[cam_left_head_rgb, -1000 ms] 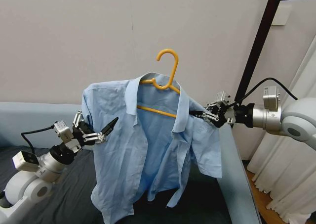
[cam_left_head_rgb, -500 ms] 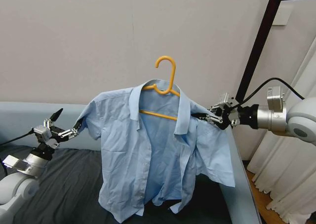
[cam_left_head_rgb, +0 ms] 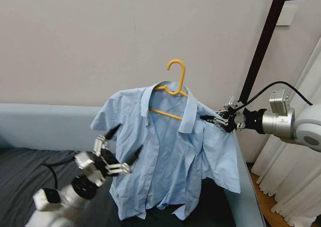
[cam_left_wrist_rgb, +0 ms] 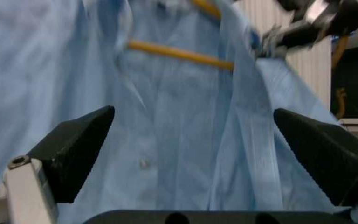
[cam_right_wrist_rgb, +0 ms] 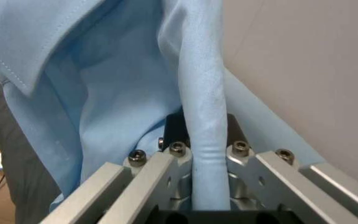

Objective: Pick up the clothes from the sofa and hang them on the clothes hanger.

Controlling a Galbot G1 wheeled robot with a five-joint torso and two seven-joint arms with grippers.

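**Step in hand (judged):** transfer of shirt (cam_left_head_rgb: 165,157), already draped on orange hanger (cam_left_head_rgb: 164,113), to the rack pole (cam_left_head_rgb: 262,46) at far right. Hook not yet on anything.

**Procedure**
1. Hold R gripper (cam_left_head_rgb: 209,119) firm at the right shoulder of the garment. State: clamped tight on a rolled fold of blue cloth (see R wrist view). Cannot tell whether the hanger end is inside the pinch w/ the cloth, so treat as a cloth-only grip & avoid jerks.
2. Move slow & level. Hanger bar tilted, high at left, low at right toward R gripper. Risk of the collar sliding off under swing.
3. Bring L gripper (cam_left_head_rgb: 128,138) onto the left front panel to steady it before travel. State: spread wide, holding nothing, just in front of the lower left of the garment. In L wrist view, cloth beyond both fingers (cam_left_wrist_rgb: 73,149), not betw. them.
4. Raise enough to clear the sofa (cam_left_head_rgb: 40,124). Hem low, near the dark seat.
5. Aim open side of hook at the rack; confirm pos. first.

**Arm pose**
- R arm: extended from right side, approx. horiz., wrist pointing left into the shoulder.
- L arm: low at near left, forearm angled up & right, gripper tilted toward the shirt front.
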